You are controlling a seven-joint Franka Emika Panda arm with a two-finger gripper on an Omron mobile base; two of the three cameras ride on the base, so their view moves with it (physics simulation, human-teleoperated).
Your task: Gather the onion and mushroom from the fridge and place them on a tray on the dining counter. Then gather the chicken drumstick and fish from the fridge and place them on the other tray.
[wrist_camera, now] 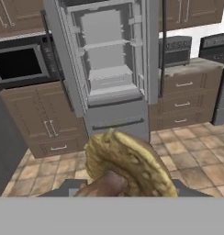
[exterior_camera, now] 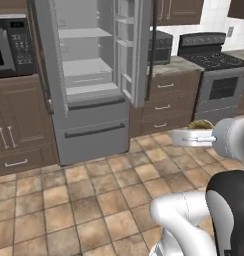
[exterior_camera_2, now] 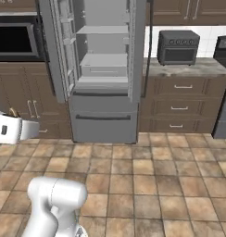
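Note:
The mushroom, a lumpy golden-tan piece with a brown stem, fills the lower middle of the hand view and hides the fingertips. My gripper (exterior_camera: 194, 132) hangs in mid-air over the tiled floor, well back from the fridge, shut on the mushroom. In the right base view the hand sits at the left edge with a tan bit of the mushroom (exterior_camera_2: 13, 112) above it. The fridge (exterior_camera: 94, 75) stands ahead with both upper doors open, and its pale shelves (exterior_camera_2: 103, 60) look bare.
A built-in microwave (exterior_camera: 9, 47) sits left of the fridge above brown cabinets. Right of the fridge are a drawer bank (exterior_camera_2: 179, 109), a toaster oven (exterior_camera_2: 178, 47) on the counter and a black stove (exterior_camera: 216, 75). Tiled floor (exterior_camera_2: 142, 176) lies between me and the fridge.

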